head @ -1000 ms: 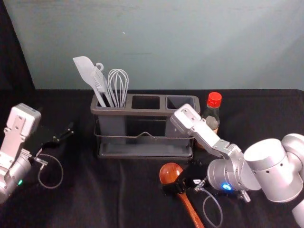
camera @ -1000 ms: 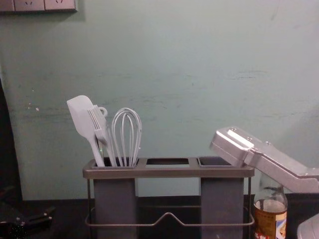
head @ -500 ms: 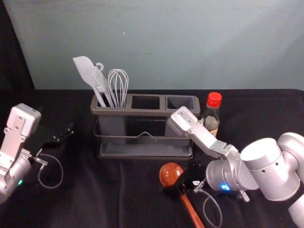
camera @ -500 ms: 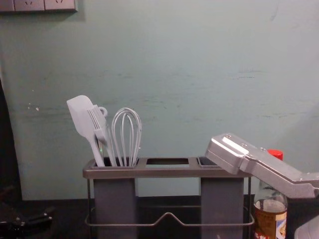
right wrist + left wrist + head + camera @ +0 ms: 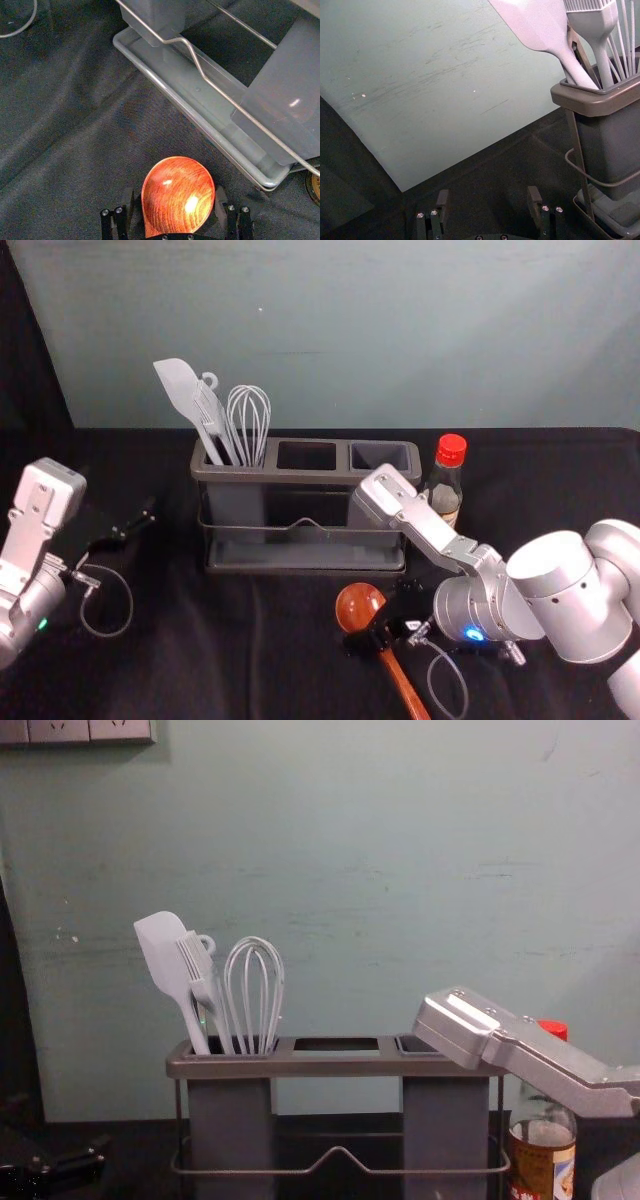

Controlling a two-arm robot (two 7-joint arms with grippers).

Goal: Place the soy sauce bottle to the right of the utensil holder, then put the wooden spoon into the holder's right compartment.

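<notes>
The soy sauce bottle (image 5: 446,480), red-capped, stands upright just right of the utensil holder (image 5: 290,476); the chest view shows the bottle (image 5: 542,1160) partly behind my right arm. The wooden spoon (image 5: 359,606) lies in front of the holder, bowl toward it. My right gripper (image 5: 374,618) is down at the spoon; in the right wrist view this gripper (image 5: 175,202) is open, one finger on each side of the spoon's bowl (image 5: 177,192). The holder's right compartment (image 5: 380,453) holds nothing visible. My left gripper (image 5: 138,522) is parked at the left; its wrist view shows the gripper (image 5: 487,200) open.
A spatula (image 5: 180,390), a brush and a whisk (image 5: 248,415) stand in the holder's left compartment. My right forearm crosses in front of the bottle, its silver end near the holder's front right. A wall (image 5: 400,330) rises behind the table.
Compared with a second ago, my right arm has shifted slightly left and down, uncovering the bottle's red cap in the chest view. The spoon, bottle and left arm look unmoved.
</notes>
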